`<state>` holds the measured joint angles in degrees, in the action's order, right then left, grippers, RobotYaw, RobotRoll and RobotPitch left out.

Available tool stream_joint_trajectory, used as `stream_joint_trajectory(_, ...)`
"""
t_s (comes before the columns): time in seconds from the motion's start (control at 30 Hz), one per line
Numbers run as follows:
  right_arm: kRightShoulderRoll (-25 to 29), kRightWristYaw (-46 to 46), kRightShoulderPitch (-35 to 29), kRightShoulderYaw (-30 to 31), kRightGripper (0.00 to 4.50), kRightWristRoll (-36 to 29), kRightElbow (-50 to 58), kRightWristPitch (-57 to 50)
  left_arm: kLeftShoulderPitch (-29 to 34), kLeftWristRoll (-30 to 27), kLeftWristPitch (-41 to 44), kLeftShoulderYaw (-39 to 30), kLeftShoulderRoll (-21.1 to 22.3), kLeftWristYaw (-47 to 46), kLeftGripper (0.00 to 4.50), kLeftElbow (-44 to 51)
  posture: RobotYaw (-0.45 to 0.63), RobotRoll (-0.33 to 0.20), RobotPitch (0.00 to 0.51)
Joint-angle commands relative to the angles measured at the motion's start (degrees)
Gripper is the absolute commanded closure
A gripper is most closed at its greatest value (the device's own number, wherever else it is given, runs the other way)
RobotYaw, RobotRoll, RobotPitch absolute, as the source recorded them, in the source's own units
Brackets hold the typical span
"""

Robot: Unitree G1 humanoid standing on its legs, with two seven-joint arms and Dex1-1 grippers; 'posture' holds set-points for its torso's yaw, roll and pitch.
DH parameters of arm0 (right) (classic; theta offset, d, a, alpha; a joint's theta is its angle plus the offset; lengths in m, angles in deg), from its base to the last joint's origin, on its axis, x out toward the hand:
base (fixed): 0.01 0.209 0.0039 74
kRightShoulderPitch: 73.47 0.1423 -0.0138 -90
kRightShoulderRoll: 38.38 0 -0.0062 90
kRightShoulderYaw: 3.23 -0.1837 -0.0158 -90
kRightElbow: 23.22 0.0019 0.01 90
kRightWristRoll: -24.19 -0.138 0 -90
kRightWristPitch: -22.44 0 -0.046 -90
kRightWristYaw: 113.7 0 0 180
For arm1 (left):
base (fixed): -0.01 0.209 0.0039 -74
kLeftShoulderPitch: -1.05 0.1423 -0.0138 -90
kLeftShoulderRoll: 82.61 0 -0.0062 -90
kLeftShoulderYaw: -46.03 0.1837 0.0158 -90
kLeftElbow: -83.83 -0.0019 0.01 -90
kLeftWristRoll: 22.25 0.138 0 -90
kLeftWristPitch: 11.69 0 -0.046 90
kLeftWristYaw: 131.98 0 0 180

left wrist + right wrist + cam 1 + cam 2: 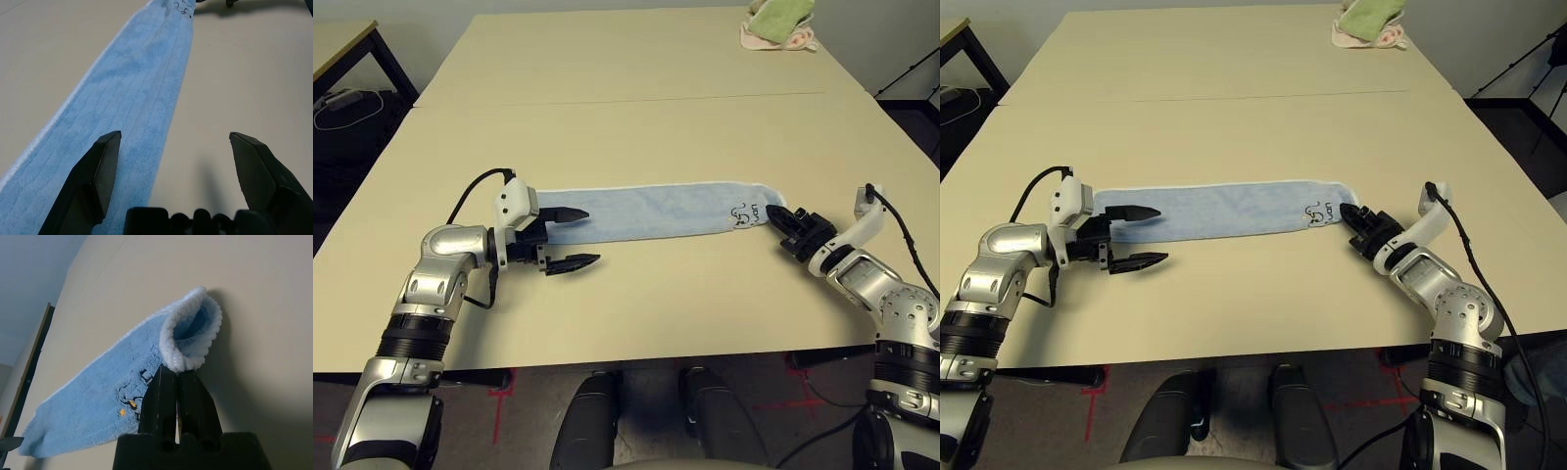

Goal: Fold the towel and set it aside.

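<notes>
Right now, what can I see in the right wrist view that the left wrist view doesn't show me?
Right wrist view only: the right gripper's two fingers closed together on the edge of the blue towel, and the white-trimmed end curling open into a loop just beyond them. Yellow spots also show in the stitched design.

Left wrist view only: the left gripper's fingers spread wide, one over the towel, the other over bare tabletop.

Both: the long, narrow towel, its white edging and some dark stitching.

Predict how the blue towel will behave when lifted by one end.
The towel will probably sag floppily, since its pinched end curls over loosely. Its fuzzy pile suggests it won't slip easily. Being thin cloth, it's likely light.
</notes>
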<state>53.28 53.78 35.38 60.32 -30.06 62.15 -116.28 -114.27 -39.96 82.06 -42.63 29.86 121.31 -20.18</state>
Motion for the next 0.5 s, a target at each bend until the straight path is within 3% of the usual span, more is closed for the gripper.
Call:
stream_joint_trajectory(0.03, 1.8, -2.1, -1.4, 0.5, 4.45, 1.7, 1.9, 1.2, 1.0, 0.6, 0.8, 1.2, 0.6, 0.6, 0.0, 1.3, 0.01, 0.0, 0.129)
stream_joint_trajectory(0.17, 4.6, -6.6, -2.0, 2.9, 4.45, 4.3, 4.1, 3.2, 1.1, 0.6, 1.1, 1.1, 0.6, 0.5, 0.0, 1.5, 0.01, 0.0, 0.128)
stream_joint_trajectory(0.5, 13.5, -23.0, -5.7, 16.5, 4.45, 19.1, 7.3, 15.4, 1.0, 0.7, 1.0, 1.0, 0.7, 0.3, 0.0, 1.1, 0.01, 0.0, 0.12)
